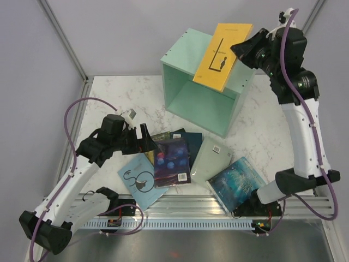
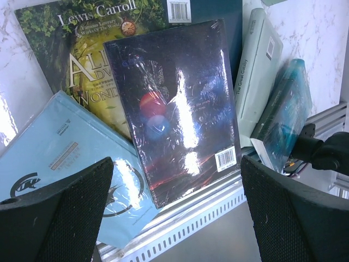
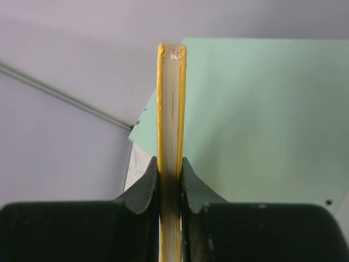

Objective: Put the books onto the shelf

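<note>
My right gripper [image 1: 241,50] is shut on a yellow book [image 1: 222,54], holding it tilted in the air above the mint-green shelf [image 1: 182,59]. The right wrist view shows the yellow book [image 3: 170,103] edge-on between my gripper's [image 3: 170,170] jaws, with the shelf [image 3: 262,120] behind. My left gripper [image 1: 147,137] hangs open over the pile of books at the table's front. Beneath it [image 2: 177,218] lie a dark shrink-wrapped book [image 2: 174,109], a light blue swirl book [image 2: 60,158] and a green-gold book [image 2: 82,60]. Further right lie a pale mint book [image 1: 212,158] and an icy blue book [image 1: 237,183].
The shelf's open face points toward the arms and its inside [image 1: 202,103] shows no books. A slotted aluminium rail [image 1: 191,210] runs along the marble table's [image 1: 120,98] near edge, with the front books overhanging it. Grey walls and frame posts [image 1: 62,38] enclose the table.
</note>
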Available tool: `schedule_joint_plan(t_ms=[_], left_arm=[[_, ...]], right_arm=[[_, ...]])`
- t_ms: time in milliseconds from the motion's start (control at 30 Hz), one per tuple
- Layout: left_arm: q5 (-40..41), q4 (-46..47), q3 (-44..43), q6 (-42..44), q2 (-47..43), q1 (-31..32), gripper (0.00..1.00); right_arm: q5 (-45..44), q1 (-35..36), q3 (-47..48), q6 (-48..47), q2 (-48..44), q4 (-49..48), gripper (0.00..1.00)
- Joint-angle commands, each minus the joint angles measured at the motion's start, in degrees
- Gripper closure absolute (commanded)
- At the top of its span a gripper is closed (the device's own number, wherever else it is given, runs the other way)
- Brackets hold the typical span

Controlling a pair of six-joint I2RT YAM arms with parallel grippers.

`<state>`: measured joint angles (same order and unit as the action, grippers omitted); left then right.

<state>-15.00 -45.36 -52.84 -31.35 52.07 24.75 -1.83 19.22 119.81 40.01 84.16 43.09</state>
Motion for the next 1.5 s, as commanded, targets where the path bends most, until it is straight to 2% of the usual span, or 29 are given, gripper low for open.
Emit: schedule_joint_plan(t_ms=[0, 133, 333, 633, 967, 1200, 1467], left_arm=[[-0.29, -0.69, -2.53, 1.30, -1.45, -0.32, 0.00], [-0.03, -0.95, -2.27, 1.30, -1.89, -0.32, 0.00], [0.94, -1.74, -2.44, 2.00, -2.59, -0.41, 0.00], [1.56, -2.01, -1.83, 2.17, -2.07, -0.41, 0.00], [1.03, -1.83, -1.57, 2.35, -0.48, -0.41, 0.00], [1.38, -1.39, -1.83, 2.79, 0.75, -0.41, 0.00], [1.38, -0.60, -1.83, 2.96, 2.68, -0.41, 0.00]], right_arm=[[15.68, -10.15, 6.92, 3.22, 5.38, -1.78, 1.00], [26.85, -17.36, 10.53, 6.48, 11.89, -1.70, 1.00], [29.33, -22.81, 8.09, 5.78, 14.72, -0.64, 1.00], [21.87, -26.52, -5.97, 2.79, 10.06, 0.86, 1.00], [15.28, -27.66, -10.91, 3.05, 11.46, -1.69, 1.00], [14.48, -28.45, -15.47, 3.93, 12.26, -3.97, 1.00], [13.69, -28.36, -25.14, 6.75, 9.27, -8.63, 1.00]])
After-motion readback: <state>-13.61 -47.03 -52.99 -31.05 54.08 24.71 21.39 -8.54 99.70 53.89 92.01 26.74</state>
